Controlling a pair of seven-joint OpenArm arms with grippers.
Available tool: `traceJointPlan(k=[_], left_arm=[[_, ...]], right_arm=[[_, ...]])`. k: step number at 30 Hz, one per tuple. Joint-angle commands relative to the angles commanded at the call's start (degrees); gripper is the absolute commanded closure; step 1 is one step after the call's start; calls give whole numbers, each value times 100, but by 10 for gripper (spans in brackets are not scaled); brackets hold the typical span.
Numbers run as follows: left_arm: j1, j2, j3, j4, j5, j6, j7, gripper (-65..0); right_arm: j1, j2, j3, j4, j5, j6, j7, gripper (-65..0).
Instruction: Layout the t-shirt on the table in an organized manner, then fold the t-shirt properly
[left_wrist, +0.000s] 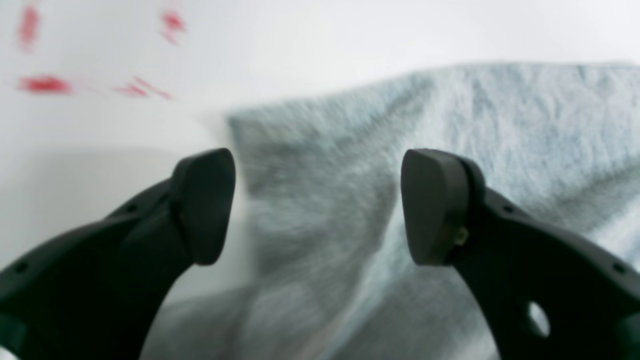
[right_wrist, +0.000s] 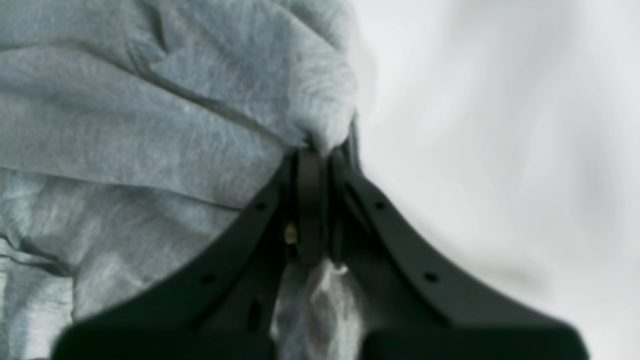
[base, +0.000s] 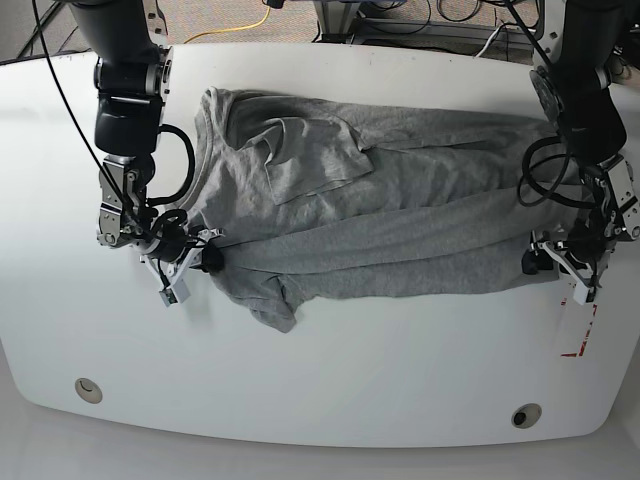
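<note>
- The large glossy white table with rounded edges (base: 330, 400) fills the base view, with bare surface along its near side.
- The heather-grey short-sleeved cotton t-shirt (base: 400, 215) lies across the far half of that table. Its long axis runs left to right in the base view. The collar end and a sleeve sit toward that view's left, and the hem end toward its right.
- The cloth is folded over itself lengthwise, with long creases running along the body. One sleeve lies folded on top near the collar, and another corner of cloth hangs toward the near side. No lettering shows on the visible side.
- The black right arm (base: 125, 110) stands at the base view's left, and the black left arm (base: 580, 90) at its right, each with looped cables beside the shirt's ends.
- The right gripper (right_wrist: 311, 155) is clenched on a bunched fold of the t-shirt (right_wrist: 150, 125) at its left edge in the base view, with cloth pinched between the fingers.
- The left gripper (left_wrist: 317, 205) is spread wide with nothing between its fingers, over the grey fabric (left_wrist: 450, 125) at the hem end. Whether it touches the cloth cannot be told.
- Red tape marks (base: 578, 340) lie on the table just beside that gripper.
- Two small round holes (base: 525, 414) sit near the table's near edge, well apart from the shirt.
</note>
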Motion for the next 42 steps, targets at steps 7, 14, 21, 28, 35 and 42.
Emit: traceJointPlan(k=[7,14,21,28,35,42], left_arm=[[18,-53,0,-9,0,0,-18,-478],[26,-211,0,-18,9,0,-35,-478],[35,-211,9,-62,26,0,-211,-482],[35,-176,536,-62,9,0,-220,-479],[35,-114,738,-70,18,391,-229,-483],[193,-141,730,-9,9,585,-211,-482]], right_arm=[[0,0,0,0,0,0,-9,-2],[0,0,9,9,9,0,-79,-2],[0,-35,9,114,9,0,-79,-2],[0,-123,9,114,-18,0,-79,-2],[0,-149,9,114,-18,0,-88,-2],[-9,-149,9,114,0,0,-88,-2]])
